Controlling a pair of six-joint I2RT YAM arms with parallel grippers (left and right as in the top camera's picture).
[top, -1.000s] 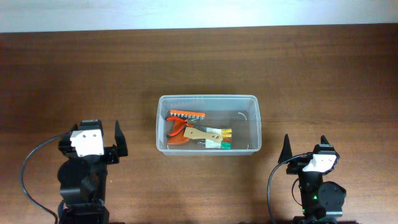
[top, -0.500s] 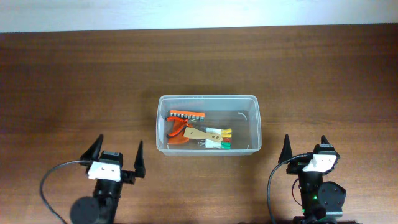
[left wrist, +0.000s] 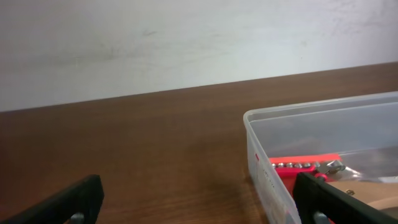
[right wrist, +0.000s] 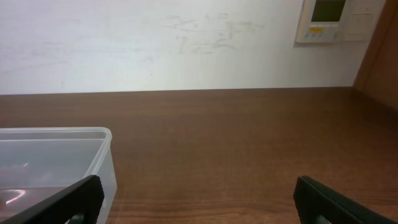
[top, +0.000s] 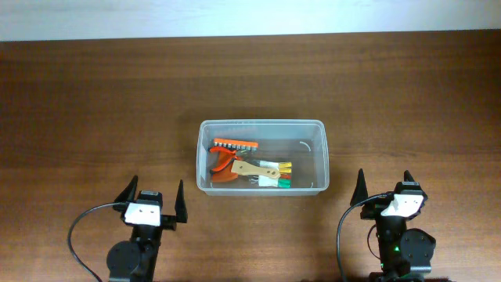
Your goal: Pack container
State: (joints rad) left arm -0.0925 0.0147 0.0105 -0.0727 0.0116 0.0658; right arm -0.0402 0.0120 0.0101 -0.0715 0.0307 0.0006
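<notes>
Tools lay gathered mostly in the left half of the container (top: 258, 121): an orange bit rack (top: 235, 145) along its far wall and, just below it, orange handles (top: 223, 171) and a pale tan tool (top: 252, 168) with yellow and green pieces (top: 282, 175) at its end. The right end was bare, probably because items had been dropped in from that one side. You had the clear tub sitting at the centre of the overhead frame on the brown wooden surface (top: 94, 102), square to both arms so either could reach it. Your left end effector (top: 156, 192) sat at the lower left of that frame, its jaws spread wide and holding nothing; the tub's far left corner showed beyond its fingers in the left wrist view. Your right end effector (top: 383, 182) sat at the lower right, equally wide and empty, level with the surface and looking past the tub's rim. Both were well apart from the container, which read as a resting pose rather than an approach. With no tool showing outside the tub, I judged the packing done or nearly so.
</notes>
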